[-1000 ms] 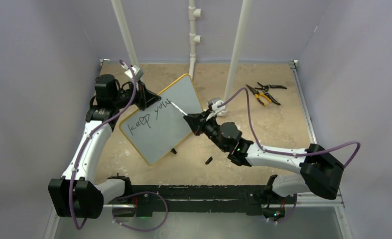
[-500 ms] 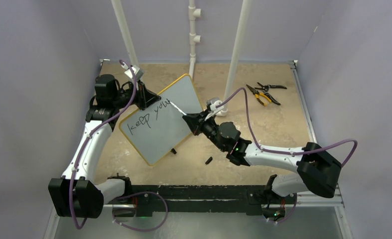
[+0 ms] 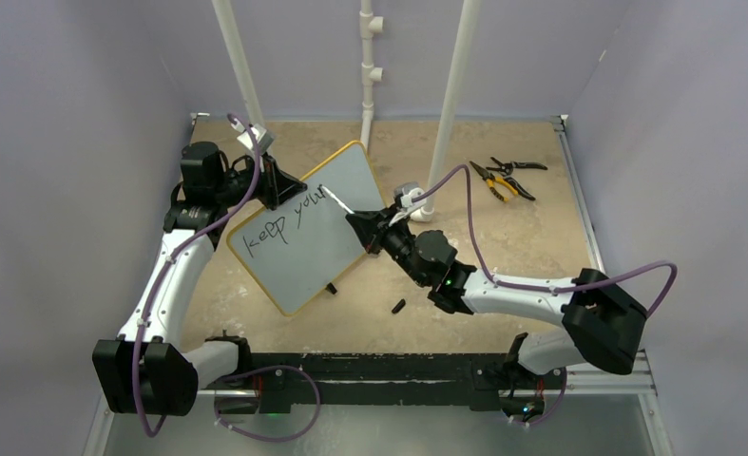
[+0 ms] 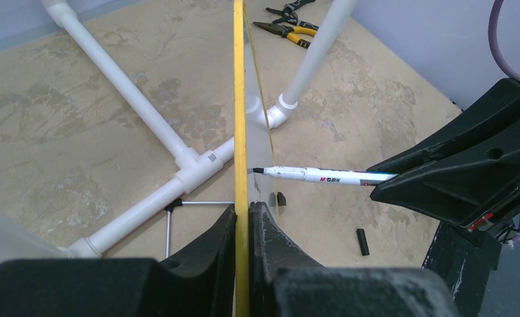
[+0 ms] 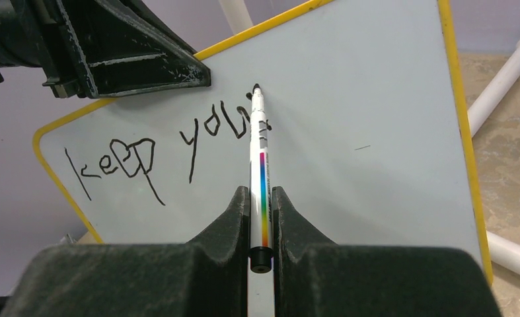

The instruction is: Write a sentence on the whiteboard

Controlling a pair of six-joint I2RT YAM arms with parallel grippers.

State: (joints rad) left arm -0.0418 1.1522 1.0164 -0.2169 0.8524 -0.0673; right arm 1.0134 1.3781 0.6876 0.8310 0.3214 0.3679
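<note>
**Two words in, with most of the board bare**

The whiteboard (image 3: pixel 327 249) stands at a slant on the left-middle of the bench (image 3: pixel 522 247). The left gripper (image 4: pixel 242 212) is clamped narrowly on its yellow frame at the upper edge. The wrist view shows the frame edge-on, pinched between the two fingers.

The right gripper (image 5: pixel 261 198) is closed around a white marker (image 5: pixel 259 142) and reaches in from the right, with the black tip pressed to the board's face.

The sentence (image 5: pixel 158 155) so far reads "keep", then "you" with a further stroke at its end. The marker barrel lies right across that last stroke, so I can't tell for sure whether it is a full letter or only the start of one.

I'd say the job is under way but well short of done. One line is partly filled, and the pen sits at the end of the second word as though finishing it. To the right of the tip and below the writing the board is blank, with room for more words.

A small dark piece, probably the marker's cap (image 3: pixel 398 306), lies on the bench near the board's lower edge. A pair of pliers (image 3: pixel 503 178) sits well apart, at the far right.
</note>
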